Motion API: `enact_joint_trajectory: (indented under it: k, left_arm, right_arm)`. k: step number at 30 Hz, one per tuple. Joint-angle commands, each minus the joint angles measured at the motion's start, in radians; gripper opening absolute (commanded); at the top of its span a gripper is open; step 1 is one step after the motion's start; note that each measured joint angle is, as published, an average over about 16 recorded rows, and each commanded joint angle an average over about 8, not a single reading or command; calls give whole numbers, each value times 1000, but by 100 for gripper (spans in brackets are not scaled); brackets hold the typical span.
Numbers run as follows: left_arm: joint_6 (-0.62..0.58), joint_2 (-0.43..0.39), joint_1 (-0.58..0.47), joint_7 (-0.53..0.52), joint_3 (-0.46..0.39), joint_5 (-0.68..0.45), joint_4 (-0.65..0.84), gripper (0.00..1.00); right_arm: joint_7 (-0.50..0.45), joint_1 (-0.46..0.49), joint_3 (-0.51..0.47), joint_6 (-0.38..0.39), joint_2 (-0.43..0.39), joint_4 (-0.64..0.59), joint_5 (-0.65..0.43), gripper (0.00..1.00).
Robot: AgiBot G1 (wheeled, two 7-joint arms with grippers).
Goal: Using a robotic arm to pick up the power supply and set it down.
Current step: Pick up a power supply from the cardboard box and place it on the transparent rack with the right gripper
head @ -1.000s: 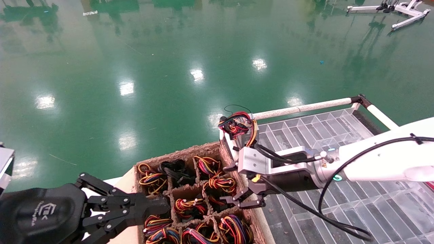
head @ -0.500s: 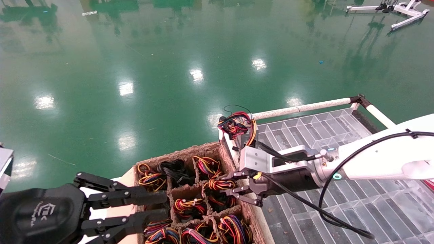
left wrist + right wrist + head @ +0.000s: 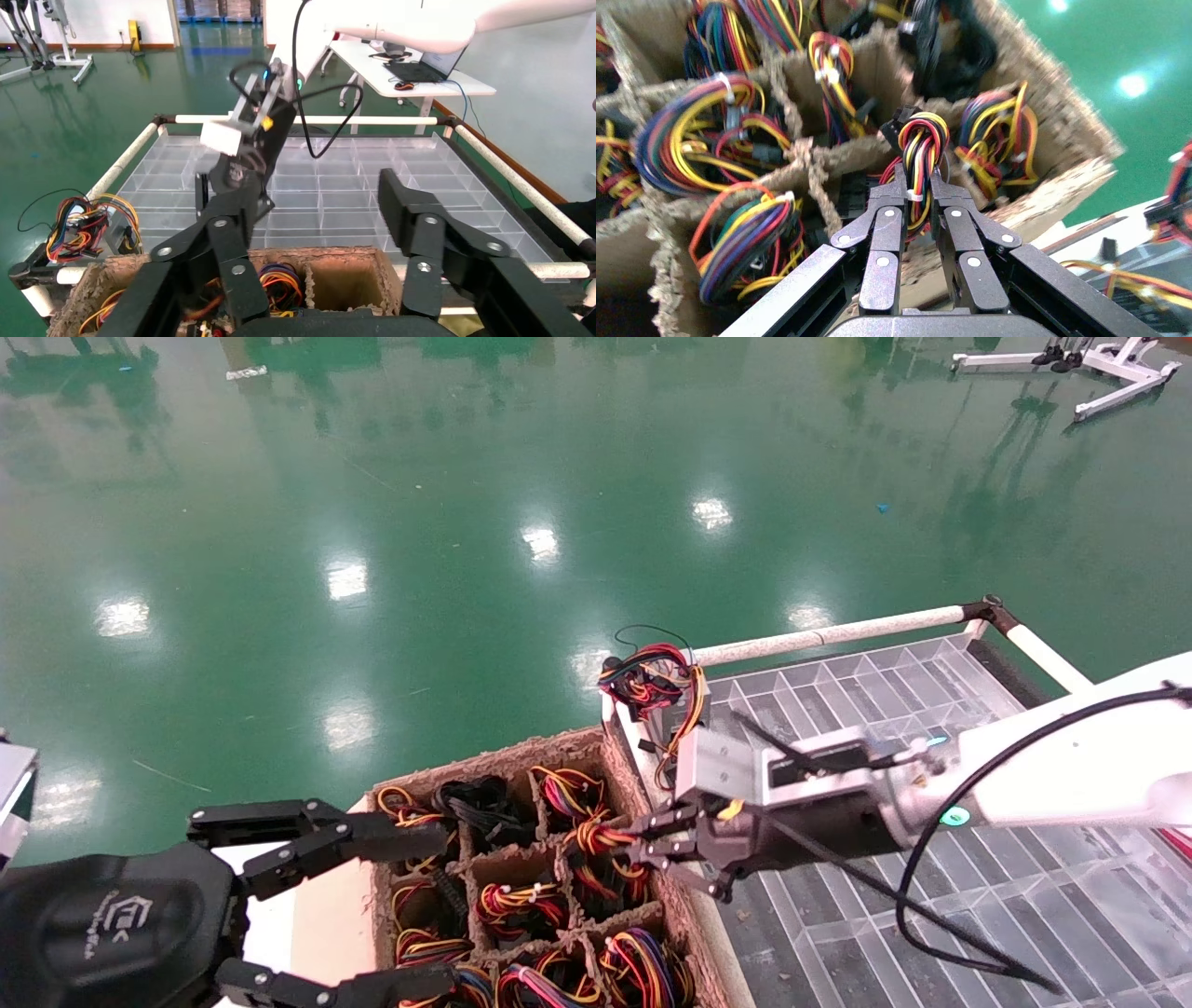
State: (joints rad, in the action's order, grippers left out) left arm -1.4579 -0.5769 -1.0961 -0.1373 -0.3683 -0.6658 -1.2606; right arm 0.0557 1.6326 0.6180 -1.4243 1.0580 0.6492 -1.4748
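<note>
The power supply sits in a cell of the brown pulp crate (image 3: 484, 764). Only its coiled red-yellow-orange-black wire bundle (image 3: 921, 144) shows, also in the head view (image 3: 596, 836); its grey box is hidden in the cell. The white robotic arm (image 3: 1071, 775), my right one, reaches over the crate's right side. Its gripper (image 3: 918, 175) is shut on that bundle, seen from the head too (image 3: 643, 840). My left gripper (image 3: 438, 910) hangs wide open over the crate's left part, holding nothing; its black fingers (image 3: 415, 232) frame an empty cell.
A like grey unit (image 3: 663, 710) with a thin black wire loop stands on the corner of the clear compartment tray (image 3: 885, 691), also in the left wrist view (image 3: 91, 228). White rails (image 3: 838, 633) edge the tray. Other crate cells hold several wire bundles (image 3: 643, 971). Green floor lies beyond.
The right gripper rose a little and closed from open onto the wire bundle. The left gripper's fingers spread much wider apart.
</note>
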Motion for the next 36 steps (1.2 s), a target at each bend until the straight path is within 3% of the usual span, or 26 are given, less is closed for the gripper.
enact_joint_trajectory:
  k: [1,17,27,36]
  left_arm:
    - [0,0,0,0,0,0,0,100]
    - [0,0,0,0,0,0,0,100]
    - [0,0,0,0,0,0,0,100]
    - [0,0,0,0,0,0,0,100]
  right_arm:
    - [-4,6,-7,-9,-9,10,11,0]
    - [-99,114,-189,-42,-212,274,230,0]
    - [-141,185,-189,-79,-299,310,189,0]
    - [-90,196,-133,-112,-304,245,98,0]
